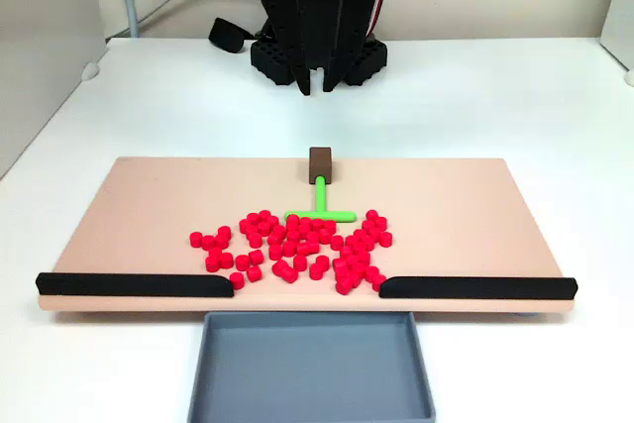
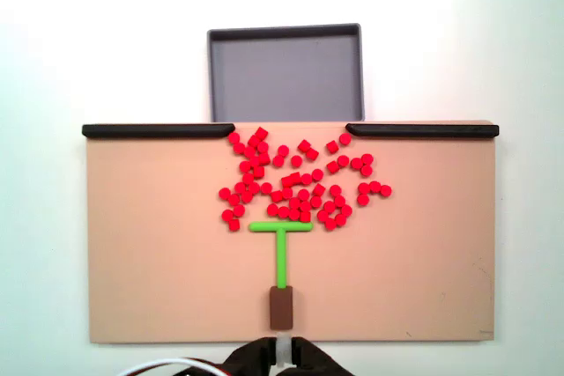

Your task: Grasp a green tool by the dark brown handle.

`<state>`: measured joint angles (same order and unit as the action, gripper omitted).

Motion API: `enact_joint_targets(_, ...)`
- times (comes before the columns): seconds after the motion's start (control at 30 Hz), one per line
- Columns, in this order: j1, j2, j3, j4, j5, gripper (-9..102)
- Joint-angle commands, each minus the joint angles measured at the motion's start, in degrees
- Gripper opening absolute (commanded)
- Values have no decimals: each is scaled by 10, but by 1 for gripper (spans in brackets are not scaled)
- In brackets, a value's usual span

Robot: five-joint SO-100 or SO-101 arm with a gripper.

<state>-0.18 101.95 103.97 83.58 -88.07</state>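
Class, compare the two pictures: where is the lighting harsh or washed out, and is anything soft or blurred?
In the fixed view from above, the white table is overexposed, nearly featureless; the green tool stays crisp. In the fixed view from the front, light is even, shadows faint, and the grey tray looks slightly soft.

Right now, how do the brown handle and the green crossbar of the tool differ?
The handle is a dark brown block; the crossbar is a thin bright green bar. The handle sits at the board's edge nearest the gripper, clear of pellets; the crossbar lies against the red pellets. Both join the same green stem.
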Motion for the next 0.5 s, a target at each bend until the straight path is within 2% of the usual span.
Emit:
enact_joint_targets(0.0,16,9,-10,-4,7,0)
enact_joint_targets(0.47,18,8,-14,-4,0,0)
